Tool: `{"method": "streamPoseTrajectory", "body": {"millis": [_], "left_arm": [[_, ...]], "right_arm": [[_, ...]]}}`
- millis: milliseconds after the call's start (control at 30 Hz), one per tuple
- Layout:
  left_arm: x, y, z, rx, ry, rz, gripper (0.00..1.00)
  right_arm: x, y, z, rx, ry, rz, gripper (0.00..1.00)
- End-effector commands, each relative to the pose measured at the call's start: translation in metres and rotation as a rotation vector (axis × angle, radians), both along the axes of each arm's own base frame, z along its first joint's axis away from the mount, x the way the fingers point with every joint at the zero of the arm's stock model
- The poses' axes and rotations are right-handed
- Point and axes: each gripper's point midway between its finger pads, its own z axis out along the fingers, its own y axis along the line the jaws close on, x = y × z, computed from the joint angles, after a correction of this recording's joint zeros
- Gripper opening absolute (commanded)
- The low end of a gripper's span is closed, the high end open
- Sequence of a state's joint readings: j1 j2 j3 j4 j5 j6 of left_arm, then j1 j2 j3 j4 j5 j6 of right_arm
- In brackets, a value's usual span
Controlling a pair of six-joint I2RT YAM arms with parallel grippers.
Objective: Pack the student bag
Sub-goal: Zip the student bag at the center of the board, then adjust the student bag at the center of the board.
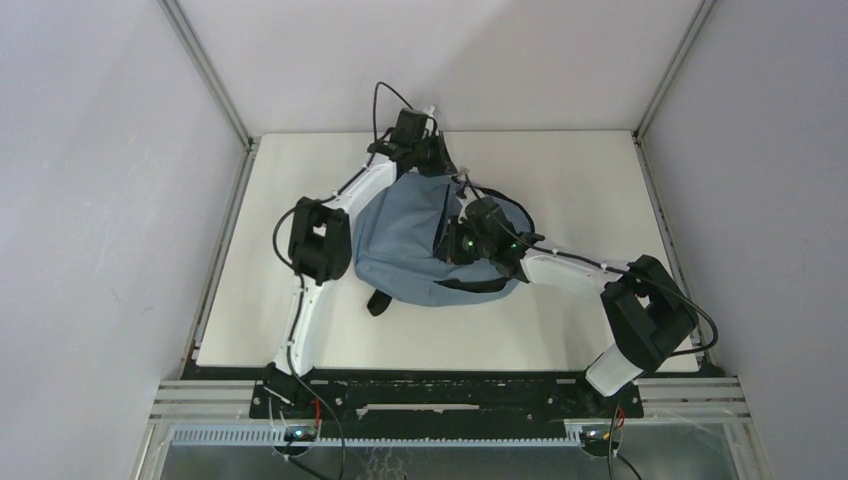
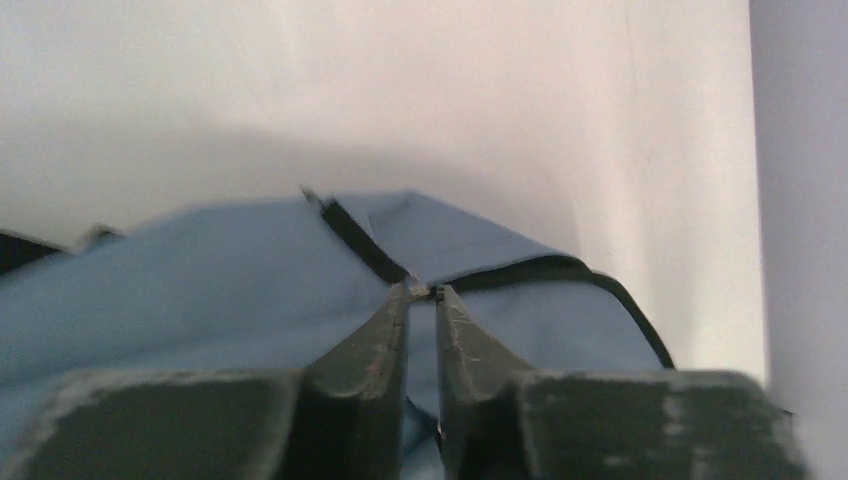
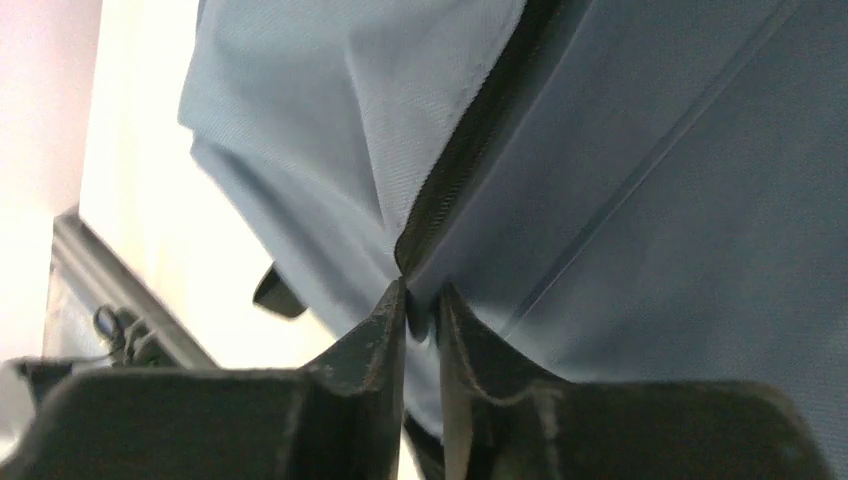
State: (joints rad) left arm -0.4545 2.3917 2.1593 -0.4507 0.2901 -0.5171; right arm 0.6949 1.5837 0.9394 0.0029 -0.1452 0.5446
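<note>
Pinching: both grippers are clamped on the bag (image 1: 405, 245), each at a zipper line.
Bag: grey-blue, lies mid-table (image 1: 570, 180) between the two arms, slumped and creased.
Left gripper (image 1: 432, 166): at the bag's far edge. In the wrist view (image 2: 425, 292) the jaws are pressed almost together, only a thin slit between them. The tips sit where the black zipper (image 2: 358, 240) kinks, and a small bit is caught between them, too small to name.
Fabric at left tips: rises to a peak there and falls away on both sides.
Right gripper (image 1: 455, 238): on the bag's right side, wrist lying over the fabric. In the wrist view (image 3: 421, 300) the jaws are nearly closed, tips nipping a small dark piece at the low end of the zipper (image 3: 470, 150).
Zipper at right tips: teeth look closed along the visible run.
Strap (image 1: 378, 300): black end sticks out from the bag's near-left edge, lying on the table.
</note>
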Motion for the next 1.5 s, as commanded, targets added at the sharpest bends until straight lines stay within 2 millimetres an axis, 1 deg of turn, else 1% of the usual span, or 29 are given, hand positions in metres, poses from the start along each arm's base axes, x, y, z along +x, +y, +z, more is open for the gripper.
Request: {"method": "streamPoseTrajectory", "body": {"millis": [0,33,67,100,167,200,233,267,300,333,400,433,467,533,600,667,700,800,867,933,967,1033,1100,1133,1233,1300,1367,1400,1467], "left_arm": [[0.044,0.019,0.143,-0.135,-0.352,0.075,0.37],[0.036,0.024,0.153,-0.116,-0.359,0.068,0.44],[0.027,0.031,0.16,-0.086,-0.365,0.065,0.49],[0.018,0.041,0.169,-0.054,-0.376,0.076,0.52],[-0.004,0.066,0.182,0.014,-0.405,0.123,0.56],[-0.019,0.079,0.176,0.053,-0.392,0.14,0.57],[-0.034,0.09,0.178,0.079,-0.397,0.155,0.57],[-0.05,0.102,0.176,0.107,-0.4,0.176,0.57],[-0.066,0.112,0.172,0.128,-0.397,0.192,0.6],[-0.087,0.125,0.175,0.138,-0.409,0.215,0.63],[-0.118,0.139,0.151,0.167,-0.374,0.232,0.66],[-0.134,0.146,0.134,0.185,-0.342,0.242,0.66],[-0.149,0.152,0.12,0.198,-0.309,0.247,0.66],[-0.181,0.155,0.088,0.203,-0.227,0.221,0.66],[-0.209,0.154,0.065,0.195,-0.178,0.2,0.66],[-0.229,0.154,0.048,0.194,-0.158,0.191,0.67],[-0.235,0.154,0.04,0.186,-0.147,0.195,0.67],[-0.247,0.152,0.014,0.166,-0.078,0.208,0.66],[-0.248,0.146,0.005,0.147,-0.054,0.204,0.66],[-0.242,0.14,-0.001,0.121,-0.052,0.211,0.65],[-0.238,0.138,-0.004,0.12,-0.048,0.218,0.65],[-0.229,0.136,-0.009,0.145,-0.04,0.224,0.65],[-0.215,0.133,-0.008,0.17,-0.047,0.226,0.65],[-0.206,0.132,-0.007,0.183,-0.053,0.233,0.65],[-0.173,0.127,0.001,0.179,-0.064,0.257,0.65],[-0.142,0.116,0.011,0.152,-0.066,0.247,0.65],[-0.115,0.105,0.021,0.154,-0.081,0.229,0.65],[-0.103,0.095,0.026,0.148,-0.089,0.202,0.65],[-0.081,0.073,0.041,0.124,-0.102,0.143,0.65]], "right_arm": [[-0.052,0.005,0.01,0.026,0.179,0.144,0.45],[-0.05,-0.001,0.018,0.033,0.17,0.139,0.55],[-0.047,-0.008,0.029,0.044,0.147,0.125,0.63],[-0.041,-0.018,0.04,0.046,0.115,0.101,0.68],[-0.026,-0.042,0.064,0.055,0.04,0.034,0.72],[-0.018,-0.056,0.073,0.052,0.011,-0.013,0.72],[-0.01,-0.072,0.08,0.045,-0.013,-0.068,0.72],[-0.002,-0.089,0.083,0.032,-0.026,-0.131,0.72],[0.006,-0.105,0.082,0.013,-0.031,-0.195,0.72],[0.016,-0.128,0.077,-0.008,-0.019,-0.284,0.72],[0.028,-0.158,0.065,-0.02,0.025,-0.385,0.71],[0.033,-0.169,0.06,-0.006,0.054,-0.42,0.71],[0.038,-0.176,0.058,0.027,0.082,-0.435,0.71],[0.045,-0.182,0.056,0.094,0.127,-0.443,0.7],[0.048,-0.182,0.05,0.1,0.144,-0.438,0.7],[0.048,-0.184,0.038,0.078,0.183,-0.449,0.7],[0.048,-0.186,0.031,0.072,0.207,-0.461,0.7],[0.05,-0.193,0.009,0.07,0.287,-0.508,0.68],[0.052,-0.194,0.0,0.068,0.307,-0.514,0.63],[0.052,-0.193,-0.008,0.066,0.327,-0.514,0.52],[0.052,-0.192,-0.01,0.071,0.331,-0.512,0.47],[0.047,-0.189,-0.013,0.074,0.34,-0.503,0.3],[0.039,-0.186,-0.016,0.074,0.343,-0.489,0.19],[0.033,-0.181,-0.018,0.073,0.348,-0.474,0.13],[0.006,-0.167,-0.032,0.054,0.394,-0.423,0.05],[-0.015,-0.154,-0.04,0.052,0.43,-0.384,0.03],[-0.036,-0.135,-0.042,0.055,0.45,-0.32,0.0],[-0.046,-0.122,-0.039,0.049,0.443,-0.274,0.0],[-0.065,-0.09,-0.025,0.06,0.398,-0.147,0.0]]}}
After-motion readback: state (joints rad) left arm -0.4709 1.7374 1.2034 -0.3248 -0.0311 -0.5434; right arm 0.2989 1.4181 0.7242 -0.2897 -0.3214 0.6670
